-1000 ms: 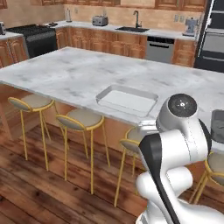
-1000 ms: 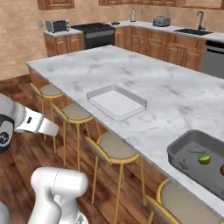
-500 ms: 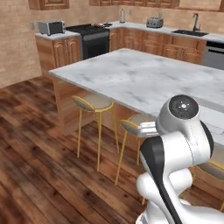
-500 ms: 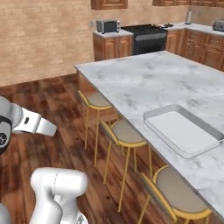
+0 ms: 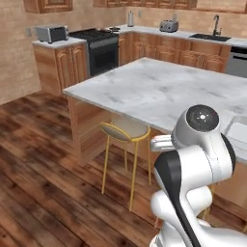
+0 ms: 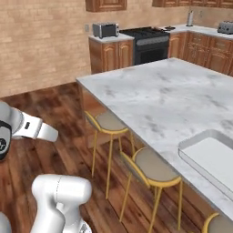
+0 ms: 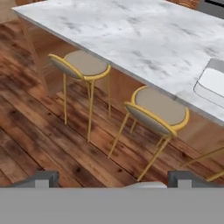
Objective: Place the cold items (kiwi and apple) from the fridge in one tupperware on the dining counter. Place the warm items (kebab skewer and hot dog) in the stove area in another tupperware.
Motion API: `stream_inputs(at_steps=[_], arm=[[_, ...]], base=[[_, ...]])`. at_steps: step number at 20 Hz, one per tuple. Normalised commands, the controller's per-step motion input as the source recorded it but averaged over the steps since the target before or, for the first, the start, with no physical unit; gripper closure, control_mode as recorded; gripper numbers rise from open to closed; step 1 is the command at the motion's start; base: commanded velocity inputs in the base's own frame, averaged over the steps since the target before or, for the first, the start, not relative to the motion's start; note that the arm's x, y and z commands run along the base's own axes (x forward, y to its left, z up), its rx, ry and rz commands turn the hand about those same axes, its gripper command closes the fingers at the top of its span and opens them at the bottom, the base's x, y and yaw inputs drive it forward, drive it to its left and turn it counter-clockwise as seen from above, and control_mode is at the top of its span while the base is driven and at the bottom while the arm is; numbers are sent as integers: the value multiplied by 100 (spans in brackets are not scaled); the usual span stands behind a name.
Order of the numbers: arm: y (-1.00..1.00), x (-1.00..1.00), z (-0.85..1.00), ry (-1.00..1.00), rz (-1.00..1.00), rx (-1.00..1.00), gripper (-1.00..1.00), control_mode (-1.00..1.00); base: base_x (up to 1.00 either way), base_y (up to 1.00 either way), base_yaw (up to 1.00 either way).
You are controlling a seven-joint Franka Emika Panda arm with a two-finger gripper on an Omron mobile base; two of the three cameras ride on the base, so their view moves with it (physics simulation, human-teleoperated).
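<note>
Gripper [image 7: 113,179] open wide at bottom of hand view, holding nothing; two stools [image 7: 83,65] below centre; tupperware [image 7: 213,84] on counter [image 7: 144,30], right edge.

Marble counter [image 6: 154,98] top bare, passable — stools [image 7: 159,108] crowd its near edge; tupperware [image 6: 210,157] right.

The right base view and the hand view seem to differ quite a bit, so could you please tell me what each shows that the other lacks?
The right base view alone takes in the stove, the microwave and the brick wall. The hand view alone shows the open gripper, its tips spread wide over the wooden floor. Both share the marble dining counter, the white tupperware on it and two yellow-framed stools.
</note>
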Motion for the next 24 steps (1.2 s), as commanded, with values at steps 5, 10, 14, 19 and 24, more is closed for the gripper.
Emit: stream_inputs(at_steps=[5, 10, 14, 19, 24], arm=[[0, 0, 0, 0, 0, 0, -100, 100], [0, 0, 0, 0, 0, 0, -100, 100], [0, 0, 0, 0, 0, 0, -100, 100], [0, 0, 0, 0, 0, 0, -100, 100], [0, 0, 0, 0, 0, 0, -100, 100]], base=[[92, 100, -32], [91, 100, -39], [87, 100, -43], [82, 100, -41], [50, 100, -27]])
